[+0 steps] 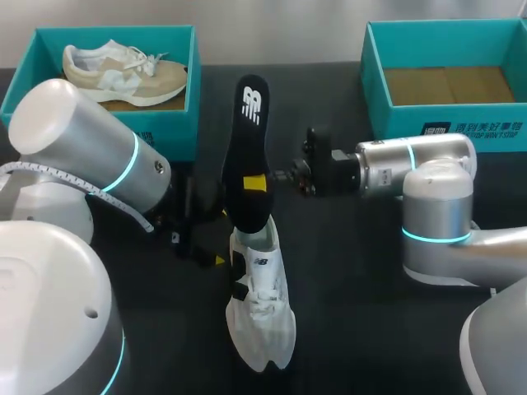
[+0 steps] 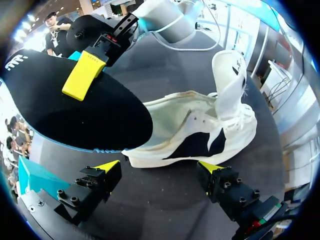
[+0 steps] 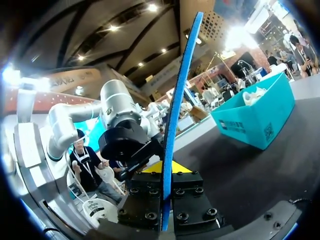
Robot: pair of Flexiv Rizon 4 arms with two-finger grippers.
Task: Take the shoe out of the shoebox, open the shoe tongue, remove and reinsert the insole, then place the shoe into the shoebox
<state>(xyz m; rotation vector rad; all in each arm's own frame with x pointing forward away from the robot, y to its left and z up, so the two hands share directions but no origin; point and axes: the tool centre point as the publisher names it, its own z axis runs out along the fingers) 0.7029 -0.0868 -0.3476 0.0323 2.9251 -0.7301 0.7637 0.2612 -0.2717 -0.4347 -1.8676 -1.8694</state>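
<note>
A white shoe (image 1: 260, 309) stands on its sole on the black table, its tongue pulled up (image 2: 229, 85). A black insole (image 1: 249, 148) stands upright, its lower end above the shoe's opening. My right gripper (image 1: 255, 183) is shut on the insole's middle, coming in from the right. In the right wrist view the insole (image 3: 176, 110) shows edge-on, clamped between the fingers of the right gripper (image 3: 167, 172). My left gripper (image 2: 160, 167) is open just left of the shoe (image 2: 200, 132), both fingertips on that side, touching nothing. In the head view the left gripper (image 1: 202, 243) is left of the shoe's heel.
A teal shoebox (image 1: 177, 123) at the back left holds a beige shoe (image 1: 123, 72). A second teal shoebox (image 1: 375, 99) at the back right shows only its cardboard floor. Bare black tabletop (image 1: 362, 313) lies between the shoe and my right arm.
</note>
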